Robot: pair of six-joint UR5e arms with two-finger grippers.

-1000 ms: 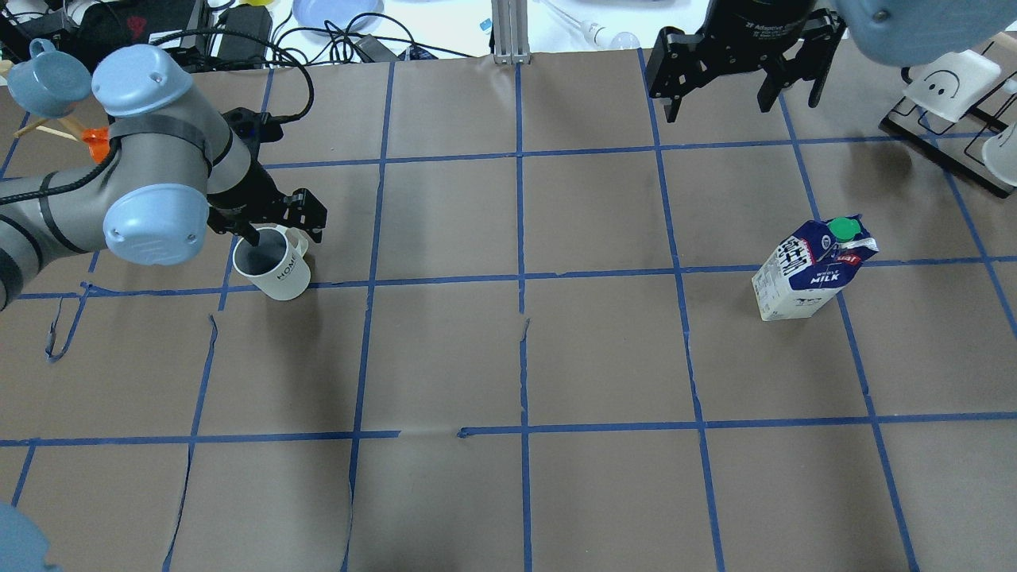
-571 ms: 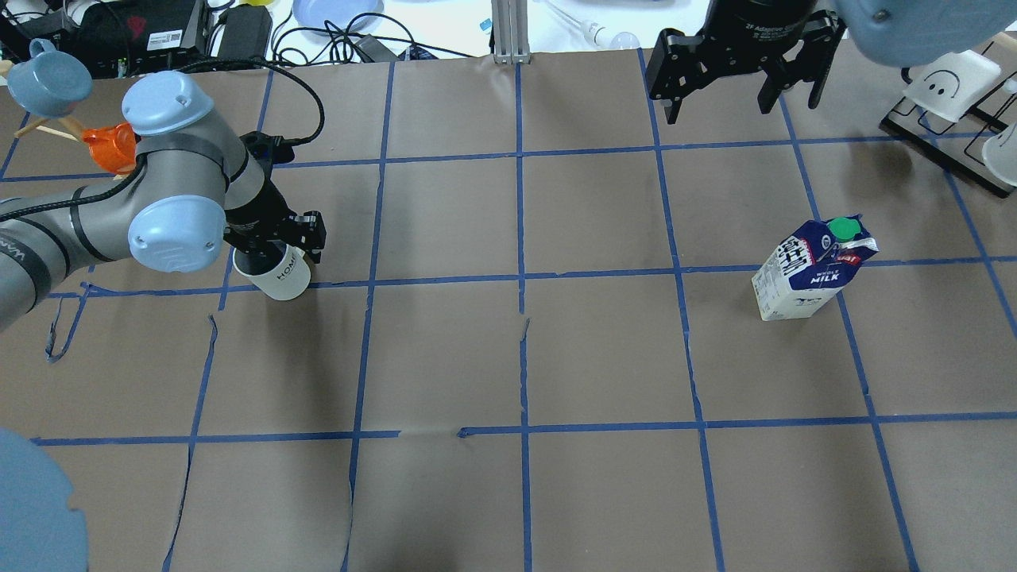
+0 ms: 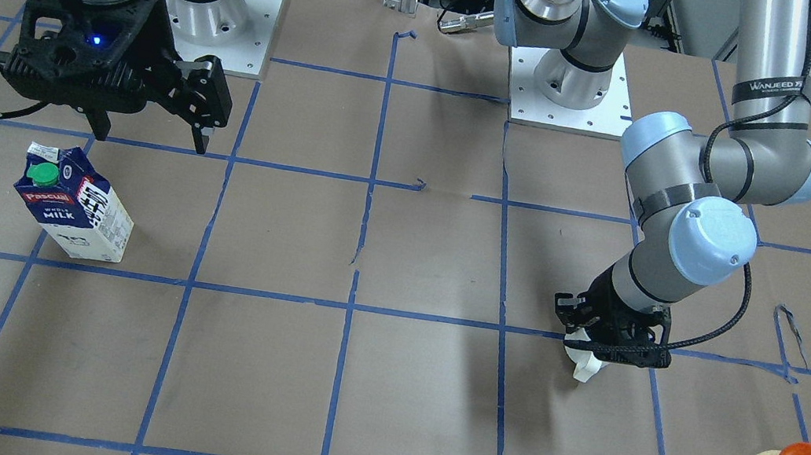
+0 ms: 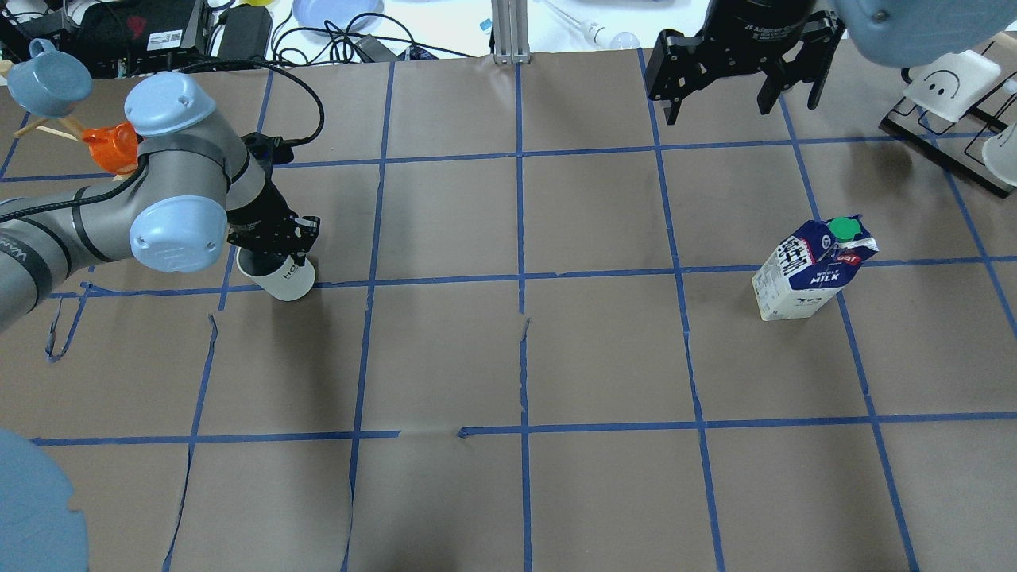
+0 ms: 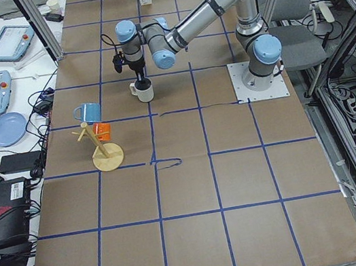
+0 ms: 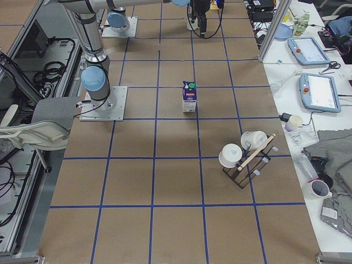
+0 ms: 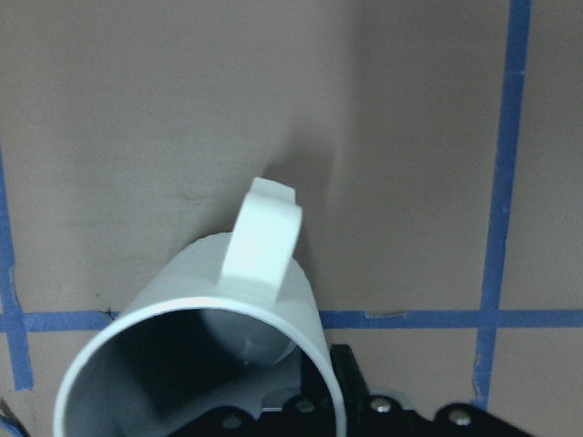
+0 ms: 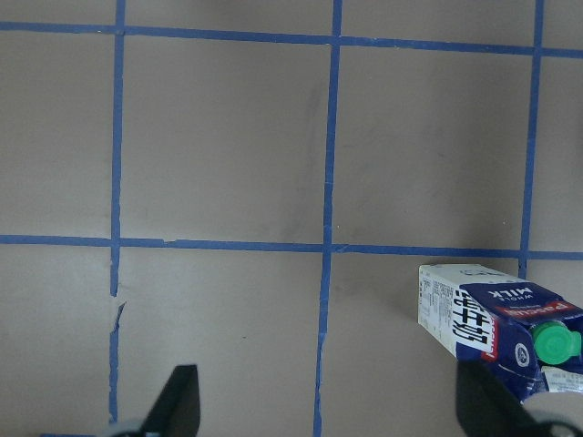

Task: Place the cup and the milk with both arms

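The white cup (image 4: 288,280) stands on the brown table at the left, and its handle (image 7: 262,242) points toward the wrist camera. My left gripper (image 4: 274,241) is down over the cup's rim (image 7: 301,339) and shut on its wall. It also shows in the front view (image 3: 611,342), where only a bit of the cup (image 3: 586,367) is visible. The milk (image 4: 810,274) stands upright at the right. My right gripper (image 4: 740,105) hangs open and empty above the table, beyond the milk (image 8: 496,319).
A wooden mug tree with an orange cup (image 4: 110,148) and a blue cup (image 4: 52,79) stands at the far left. A black rack with white cups (image 4: 953,86) sits at the far right. Cables and devices lie beyond the far edge.
My left gripper has come down over the cup's rim and its jaws have closed on the wall. The right gripper and the milk have not moved.
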